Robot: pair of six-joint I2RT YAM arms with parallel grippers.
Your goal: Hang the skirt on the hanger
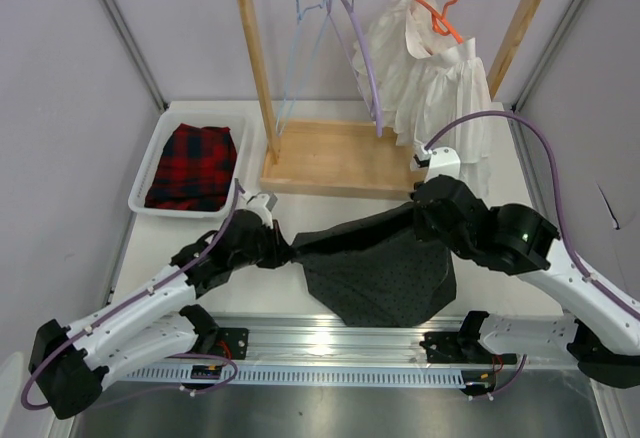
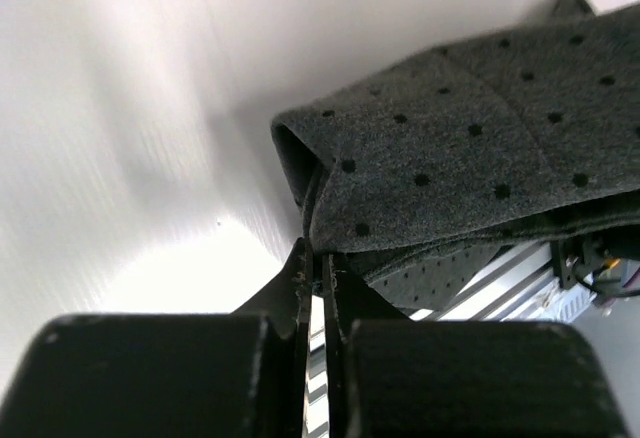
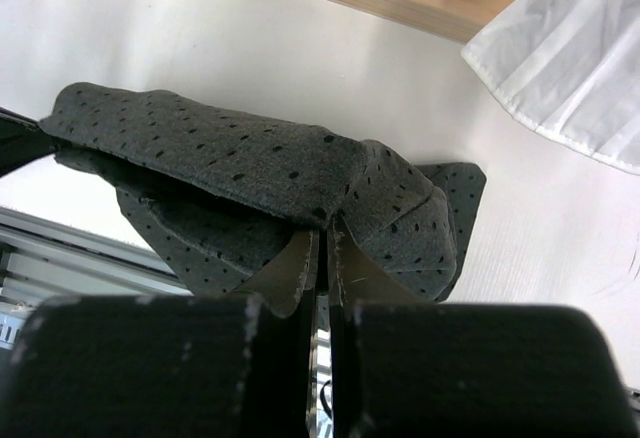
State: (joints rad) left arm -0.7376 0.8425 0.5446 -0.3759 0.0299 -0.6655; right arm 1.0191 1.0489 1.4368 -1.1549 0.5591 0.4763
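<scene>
A white table (image 1: 475, 296) fills the scene, with an aluminium rail (image 1: 340, 343) along its near edge. At the far middle stands a wooden rack (image 1: 340, 158), a flat base with two uprights and a rod across the top. A white ruffled garment (image 1: 430, 78) hangs from the right part of the rod on an orange hanger (image 1: 445, 13), reaching down past the right end of the base. The skirt (image 1: 385, 268), dark charcoal with small dots, is near the middle of the table, just in front of the rack's base and well apart from the rod. Its upper edge is stretched between the two grippers and the rest fans out toward the rail; whether its lower part rests on the table cannot be told. At the far left lies a white bin (image 1: 150, 163) with a red-black plaid garment (image 1: 195, 166) inside. A thicker lilac hanger (image 1: 365, 58) hangs near the middle of the rod, and the hanger (image 1: 298, 0), thin pale blue wire, hangs just left of it with nothing on it. The left gripper (image 1: 283, 251) pinches the left end of the skirt; its wrist view shows the fingers drawn narrow with the fabric edge caught between them. The right gripper (image 1: 418, 213) clamps the right end the same way, its fingers nearly together on folded cloth.
</scene>
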